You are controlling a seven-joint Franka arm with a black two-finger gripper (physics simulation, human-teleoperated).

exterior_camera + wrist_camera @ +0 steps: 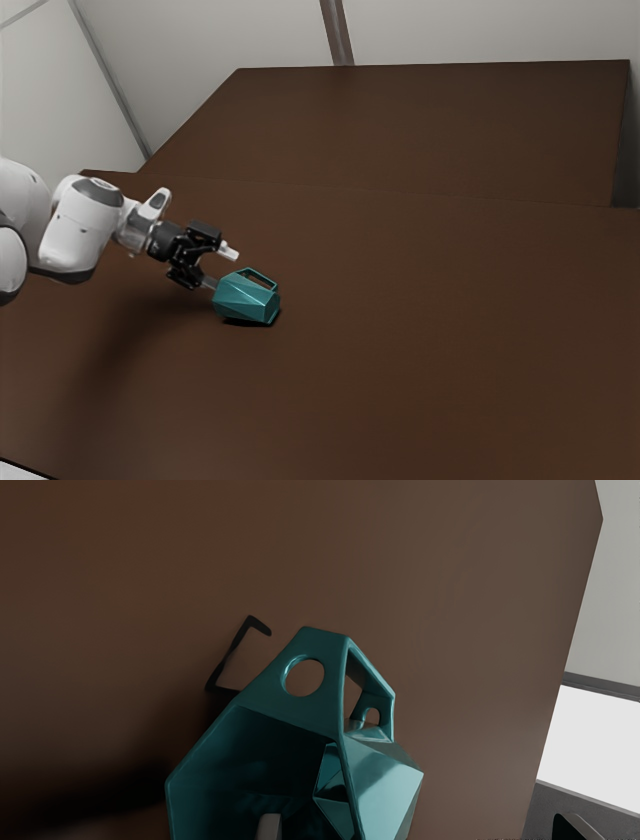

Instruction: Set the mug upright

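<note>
Lying on its side: mug (246, 299), long axis near level, mouth facing the gripper (222, 268); fingers wide apart, one seemingly inside the mouth.

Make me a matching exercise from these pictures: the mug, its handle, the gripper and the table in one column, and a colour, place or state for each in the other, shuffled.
Column one:
1. mug
2. handle
3. gripper
4. table

Column two:
A. brown
B. open, at the mug's mouth
C. lying on its side
D. pierced by a round hole

Pairs: 1-C, 2-D, 3-B, 4-A
</note>
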